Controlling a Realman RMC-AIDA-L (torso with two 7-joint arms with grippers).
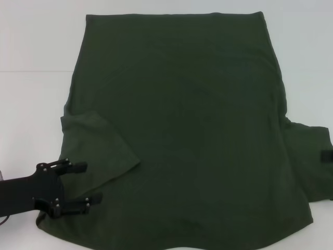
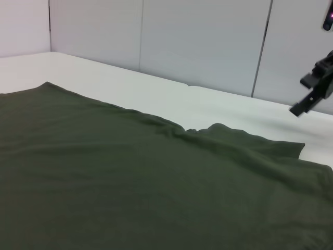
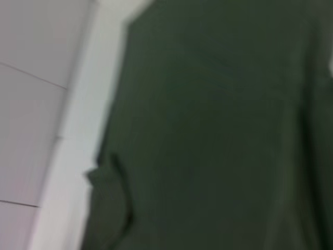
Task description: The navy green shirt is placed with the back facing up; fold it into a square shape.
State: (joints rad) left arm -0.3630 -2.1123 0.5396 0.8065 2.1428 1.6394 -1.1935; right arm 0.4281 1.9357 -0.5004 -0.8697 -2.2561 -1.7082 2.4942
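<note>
The navy green shirt (image 1: 187,130) lies spread on the white table (image 1: 31,94), plain side up, hem at the far end. Its left sleeve (image 1: 99,146) is folded inward over the body, while the right sleeve (image 1: 309,156) lies out flat. My left gripper (image 1: 86,183) is open at the shirt's near left corner, its two black fingers (image 1: 78,166) hovering over the cloth with nothing pinched. Only a black tip of my right gripper (image 1: 327,156) shows at the right edge, over the right sleeve. The left wrist view shows the shirt (image 2: 130,182) and the right gripper (image 2: 314,91) raised above the table. The right wrist view shows the shirt (image 3: 218,130).
Bare white table (image 2: 156,94) lies to the left of and beyond the shirt. Grey wall panels (image 2: 203,41) stand behind the table's far side.
</note>
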